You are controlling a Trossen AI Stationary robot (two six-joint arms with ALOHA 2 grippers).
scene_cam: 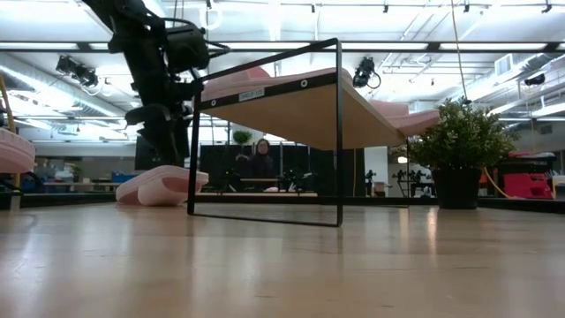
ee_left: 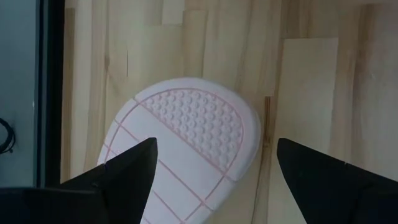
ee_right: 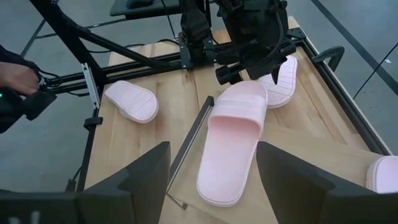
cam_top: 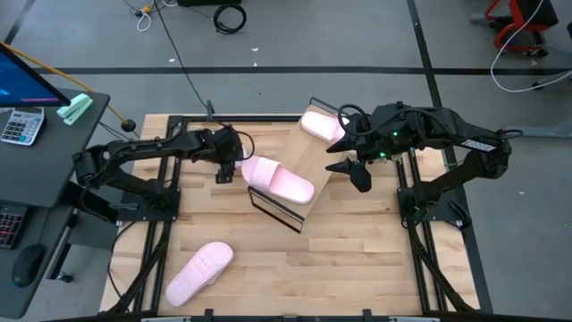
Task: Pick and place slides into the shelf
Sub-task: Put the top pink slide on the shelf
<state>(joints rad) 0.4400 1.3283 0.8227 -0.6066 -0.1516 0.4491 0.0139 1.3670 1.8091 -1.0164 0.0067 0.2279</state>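
Hovering over a sole-up slide [ee_left: 186, 137], hung the left gripper [cam_top: 231, 168] with its fingers spread wide and nothing between them, the slide lying tread upward on the tabletop [cam_top: 340, 259] just beside the near-left edge of the shelf [cam_top: 304, 156]. Counted three more: an upright slide [cam_top: 279, 179] resting on the shelf's light wood board, a corner slide [cam_top: 320, 125] at the board's far edge, and a lone slide [cam_top: 198, 271] well apart at the front-left of the tabletop. Found the right gripper [cam_top: 356, 172] waiting over the shelf's right side, likewise spread and empty. Judged the step in hand to be the pick of the sole-up slide. Would do well to come straight down with the fingers set across the narrow width of the sole, not along its length, and close only once both fingertips sat below the rounded foam edge. Should mind the shelf's black wire frame just beside the slide, since a finger catching it could drag the rack and shake loose the pair already placed.
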